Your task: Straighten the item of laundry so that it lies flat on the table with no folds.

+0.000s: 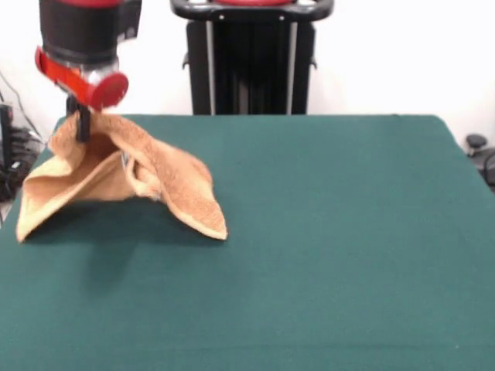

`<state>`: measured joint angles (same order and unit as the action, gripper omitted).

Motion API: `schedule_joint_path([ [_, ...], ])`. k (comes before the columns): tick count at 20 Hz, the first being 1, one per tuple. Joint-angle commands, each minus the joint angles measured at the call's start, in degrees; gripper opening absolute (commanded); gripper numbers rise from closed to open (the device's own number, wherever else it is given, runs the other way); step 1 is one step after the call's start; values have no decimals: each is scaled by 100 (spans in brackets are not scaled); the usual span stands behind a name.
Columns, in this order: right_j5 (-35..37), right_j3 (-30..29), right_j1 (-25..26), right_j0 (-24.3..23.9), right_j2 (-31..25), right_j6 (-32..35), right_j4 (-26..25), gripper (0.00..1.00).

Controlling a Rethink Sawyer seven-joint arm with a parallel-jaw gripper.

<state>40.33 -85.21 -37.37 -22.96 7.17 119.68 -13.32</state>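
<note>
The orange-tan towel (116,174) hangs in a tent shape over the left part of the dark green table (325,232). Its top is pinched up at the gripper (81,122), which is shut on the towel's upper fold. Two corners droop down: one touches the table at the far left (27,228), the other at the front right (213,228). The cloth is folded and bunched between them. The red and black arm comes down from the top left.
The black pedestal (251,58) stands behind the table's far edge. The table's left edge lies close beside the towel's left corner. Dark cables and gear show at the left and right margins beyond the table.
</note>
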Motion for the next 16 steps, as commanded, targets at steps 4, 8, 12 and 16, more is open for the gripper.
schedule_joint_path([
  [4, 1450, -570, -607, 342, -599, -144, 361, 0],
  [8, 1510, -516, -587, 344, -641, -119, 373, 0],
  [12, 1495, -451, -517, 304, -684, -167, 383, 0],
  [16, 1491, -474, -552, 276, -668, -257, 353, 0],
])
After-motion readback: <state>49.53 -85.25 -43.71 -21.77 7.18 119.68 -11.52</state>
